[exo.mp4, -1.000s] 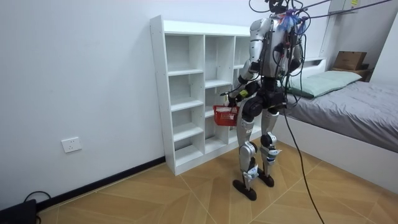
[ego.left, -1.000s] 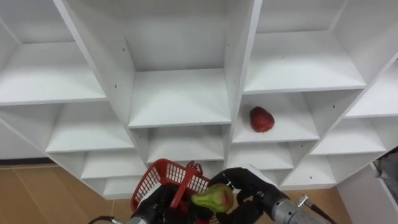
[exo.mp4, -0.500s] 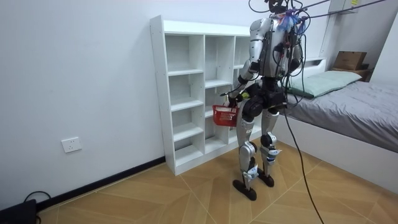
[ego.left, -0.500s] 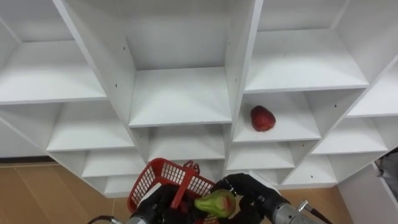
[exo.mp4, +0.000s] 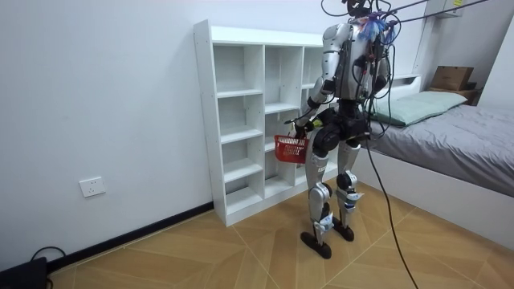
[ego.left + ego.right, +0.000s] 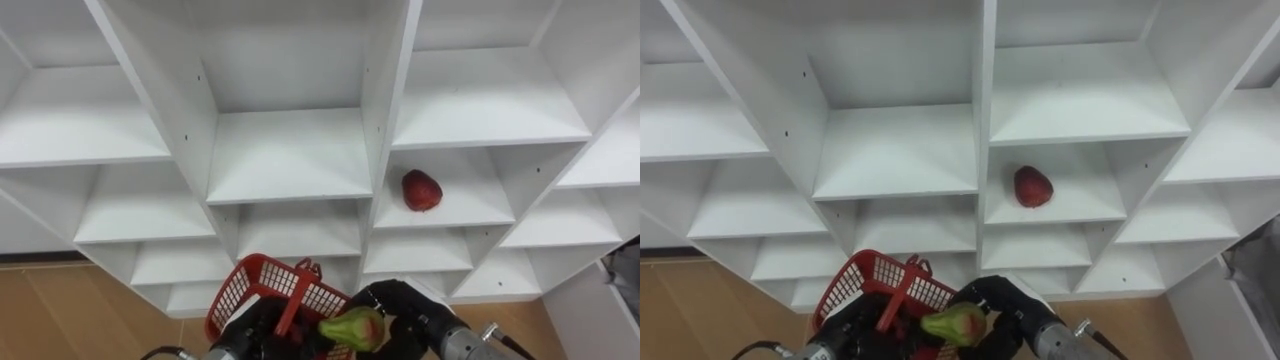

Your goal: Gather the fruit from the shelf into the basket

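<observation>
A green pear-like fruit (image 6: 352, 328) is held by my right hand (image 6: 405, 306), whose dark fingers curl round it, just above the right side of the red mesh basket (image 6: 262, 284). My left hand (image 6: 248, 336) grips the basket's red handle (image 6: 291, 308) at the bottom of the eye views. A red fruit (image 6: 421, 190) lies on a middle shelf of the white closet (image 6: 290, 160), right of the centre divider and well above both hands. In the room view I stand upright facing the closet (image 5: 241, 120), with the basket (image 5: 289, 148) held at hip height.
The closet's other compartments hold nothing. Wooden floor (image 6: 70, 310) shows below its bottom shelf. In the room view a bed (image 5: 450, 144) stands close behind me on the room view's right, and a wall socket (image 5: 93, 186) sits to the left.
My right hand with the green fruit has sunk slightly down and to the right over the basket. The red fruit on the shelf has not moved.
</observation>
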Robot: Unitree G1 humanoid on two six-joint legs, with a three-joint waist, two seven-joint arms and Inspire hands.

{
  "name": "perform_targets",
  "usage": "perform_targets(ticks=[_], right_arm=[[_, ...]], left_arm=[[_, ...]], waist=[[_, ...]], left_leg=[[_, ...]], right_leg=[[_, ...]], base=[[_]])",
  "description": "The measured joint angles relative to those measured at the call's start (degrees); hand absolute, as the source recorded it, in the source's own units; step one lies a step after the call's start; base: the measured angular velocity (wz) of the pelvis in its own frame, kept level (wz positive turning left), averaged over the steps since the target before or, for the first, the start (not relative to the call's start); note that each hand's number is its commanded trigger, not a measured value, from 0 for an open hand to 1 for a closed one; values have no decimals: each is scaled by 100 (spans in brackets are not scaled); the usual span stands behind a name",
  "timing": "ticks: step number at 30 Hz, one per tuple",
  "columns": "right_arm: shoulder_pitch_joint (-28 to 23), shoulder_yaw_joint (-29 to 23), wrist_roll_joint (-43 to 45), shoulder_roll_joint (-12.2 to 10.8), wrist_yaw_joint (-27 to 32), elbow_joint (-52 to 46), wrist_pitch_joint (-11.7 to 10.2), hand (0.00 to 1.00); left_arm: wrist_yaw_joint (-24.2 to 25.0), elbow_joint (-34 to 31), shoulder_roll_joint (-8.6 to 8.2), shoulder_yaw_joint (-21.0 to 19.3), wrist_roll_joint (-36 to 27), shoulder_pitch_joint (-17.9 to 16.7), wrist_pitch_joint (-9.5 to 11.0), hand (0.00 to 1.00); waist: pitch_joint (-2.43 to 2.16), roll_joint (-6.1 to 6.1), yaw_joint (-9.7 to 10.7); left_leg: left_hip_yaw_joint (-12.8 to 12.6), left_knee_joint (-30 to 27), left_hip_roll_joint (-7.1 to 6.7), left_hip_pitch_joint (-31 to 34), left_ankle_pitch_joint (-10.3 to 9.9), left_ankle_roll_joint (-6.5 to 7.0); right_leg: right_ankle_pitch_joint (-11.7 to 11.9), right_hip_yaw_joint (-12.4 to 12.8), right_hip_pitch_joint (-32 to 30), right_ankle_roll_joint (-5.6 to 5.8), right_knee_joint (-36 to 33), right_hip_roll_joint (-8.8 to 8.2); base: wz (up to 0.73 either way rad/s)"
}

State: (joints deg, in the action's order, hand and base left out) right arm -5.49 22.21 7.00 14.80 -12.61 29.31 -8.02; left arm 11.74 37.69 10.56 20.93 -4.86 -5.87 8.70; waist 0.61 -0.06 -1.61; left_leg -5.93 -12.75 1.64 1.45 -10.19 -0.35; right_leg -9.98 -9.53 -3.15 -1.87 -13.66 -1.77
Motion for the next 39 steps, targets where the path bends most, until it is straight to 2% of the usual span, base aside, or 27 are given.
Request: perform_targets(ticks=[12,20,24,28,35,39], right_arm=[[44,-14,11,9,128,172,-1,100],[70,-42,41,0,167,228,-1,100],[368,-59,493,-121,348,602,-7,100],[624,-32,853,-170,524,1057,-40,100],[779,146,940,-192,786,1478,-69,100],[887,137,959,-291,819,1789,-73,100]], left_arm=[[35,0,39,-4,-2,0,0,100],[250,-3,39,3,2,63,0,100],[240,-4,35,25,116,158,4,100],[248,-4,36,212,335,162,9,100],[256,-4,47,332,336,168,8,100],[254,-122,77,412,463,167,8,100]], waist=[[-12,-16,-12],[-15,-10,-10],[-8,-10,3],[-3,-1,-19],[22,35,-26],[36,42,-20]], left_leg=[[-6,-1,2,16,0,0],[-9,-38,4,124,0,0],[-8,-60,2,201,1,1],[-7,-80,-2,231,1,1],[-4,-96,4,289,1,1],[-2,-96,5,290,1,0]], right_leg=[[1,7,-24,-2,-10,3],[6,14,-124,-7,-31,4],[6,16,-219,-8,-79,-3],[1,12,-240,-7,-88,-12],[-20,3,-292,-19,-120,-14],[-39,25,-302,-27,-139,-16]], base=[[0],[0],[0],[0],[0],[0]])
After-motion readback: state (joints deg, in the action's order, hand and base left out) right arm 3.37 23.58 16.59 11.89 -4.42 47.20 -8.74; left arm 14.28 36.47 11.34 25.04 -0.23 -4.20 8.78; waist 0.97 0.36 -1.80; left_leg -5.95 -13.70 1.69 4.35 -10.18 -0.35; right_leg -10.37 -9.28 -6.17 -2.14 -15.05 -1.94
